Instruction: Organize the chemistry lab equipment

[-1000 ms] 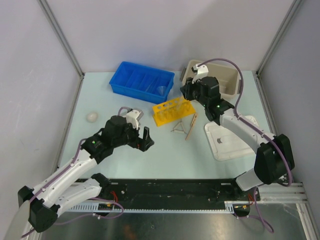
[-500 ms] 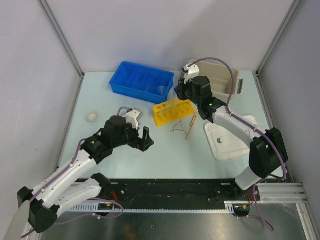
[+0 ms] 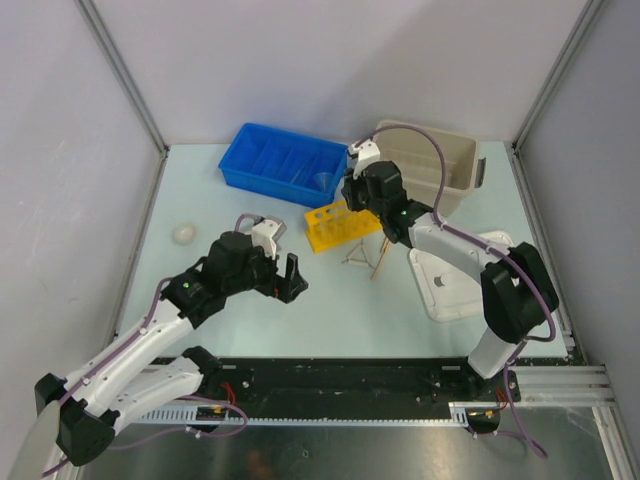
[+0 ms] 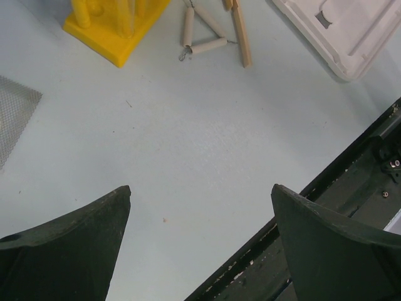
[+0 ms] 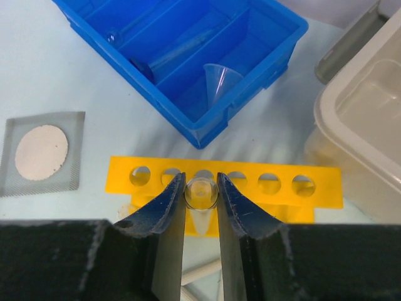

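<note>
Pale table: right tool has swung from tub to yellow rack, clamped on clear tube; insertion looks next. Left tool apart.

You have the yellow six-hole rack upright mid-table, with a clear tube pinched in the right gripper over a middle hole. The wooden stick and wire triangle lie flat at its 5 o'clock, the gauze at 9, and the clear funnel in the blue bin at 11
</note>
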{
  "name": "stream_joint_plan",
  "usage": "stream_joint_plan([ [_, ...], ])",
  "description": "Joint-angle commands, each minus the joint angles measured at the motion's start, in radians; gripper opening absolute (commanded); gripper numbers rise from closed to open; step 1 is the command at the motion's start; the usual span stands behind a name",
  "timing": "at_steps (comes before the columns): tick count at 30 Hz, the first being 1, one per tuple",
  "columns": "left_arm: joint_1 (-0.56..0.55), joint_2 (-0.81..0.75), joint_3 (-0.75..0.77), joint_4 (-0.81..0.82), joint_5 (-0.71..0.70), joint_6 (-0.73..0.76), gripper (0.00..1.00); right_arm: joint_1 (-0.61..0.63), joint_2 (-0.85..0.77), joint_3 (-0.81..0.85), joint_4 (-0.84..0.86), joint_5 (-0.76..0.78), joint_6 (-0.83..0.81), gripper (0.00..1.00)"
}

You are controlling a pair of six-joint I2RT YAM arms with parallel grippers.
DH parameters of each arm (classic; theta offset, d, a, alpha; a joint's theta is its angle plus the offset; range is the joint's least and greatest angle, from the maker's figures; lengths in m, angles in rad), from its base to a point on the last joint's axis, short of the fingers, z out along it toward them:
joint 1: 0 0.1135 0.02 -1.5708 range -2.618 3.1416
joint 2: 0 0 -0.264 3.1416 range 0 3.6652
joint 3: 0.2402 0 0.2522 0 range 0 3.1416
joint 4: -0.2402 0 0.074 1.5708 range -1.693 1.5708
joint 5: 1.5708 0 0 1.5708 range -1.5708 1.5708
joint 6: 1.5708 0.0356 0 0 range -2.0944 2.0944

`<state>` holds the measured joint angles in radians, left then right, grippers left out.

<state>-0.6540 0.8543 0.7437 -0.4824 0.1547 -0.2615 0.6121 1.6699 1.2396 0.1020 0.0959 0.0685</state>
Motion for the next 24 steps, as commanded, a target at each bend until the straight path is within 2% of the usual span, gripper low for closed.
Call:
stream_joint_plan([
  [1, 0.003, -0.012, 0.023, 0.009, -0.016, 0.008, 0.99, 0.040, 0.036, 0.043, 0.010, 0.036, -0.011, 0.28],
  [5, 0.003, -0.013, 0.022, 0.008, -0.019, 0.007, 0.99, 0.057, 0.041, 0.044, 0.008, 0.048, 0.005, 0.35],
  [12, 0.003, -0.013, 0.024, 0.009, -0.022, 0.007, 0.99, 0.056, -0.029, 0.043, -0.044, 0.075, 0.045, 0.53],
  [15, 0.003, -0.013, 0.023, 0.008, -0.022, 0.007, 0.99, 0.043, -0.077, 0.043, -0.086, 0.077, 0.079, 0.57],
  [24, 0.004, -0.038, 0.033, 0.007, -0.072, 0.022, 1.00, -0.031, -0.223, 0.043, -0.353, 0.041, 0.238, 0.65],
])
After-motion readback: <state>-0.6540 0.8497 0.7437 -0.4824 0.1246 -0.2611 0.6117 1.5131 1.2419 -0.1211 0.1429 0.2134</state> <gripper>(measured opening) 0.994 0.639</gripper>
